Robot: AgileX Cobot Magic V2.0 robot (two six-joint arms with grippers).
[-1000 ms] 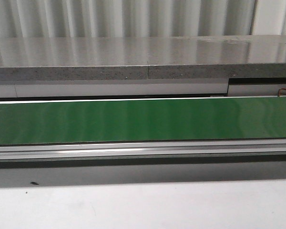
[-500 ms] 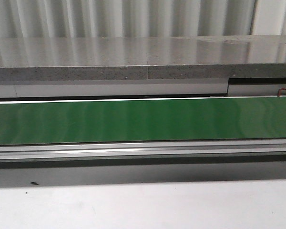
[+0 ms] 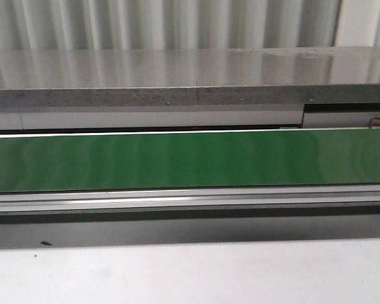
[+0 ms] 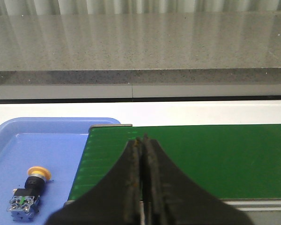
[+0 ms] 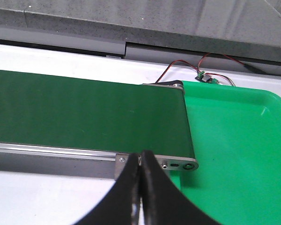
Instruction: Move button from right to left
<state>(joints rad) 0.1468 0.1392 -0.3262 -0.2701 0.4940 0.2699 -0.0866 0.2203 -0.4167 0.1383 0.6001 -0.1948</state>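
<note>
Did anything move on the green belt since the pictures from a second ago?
Nothing visibly changed. In the front view the green belt is bare, just as before, and no arm or button has come into that view. The grey ledge behind it and the white table in front look the same too.

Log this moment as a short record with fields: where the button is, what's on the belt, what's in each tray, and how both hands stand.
button: lying on its side in the blue tray, yellow cap toward the far side
green belt: nothing on it in any view
green tray: visible part holds nothing
left hand: shut, holding nothing, above the belt end beside the blue tray
right hand: shut, holding nothing, near the belt end by the green tray
</note>
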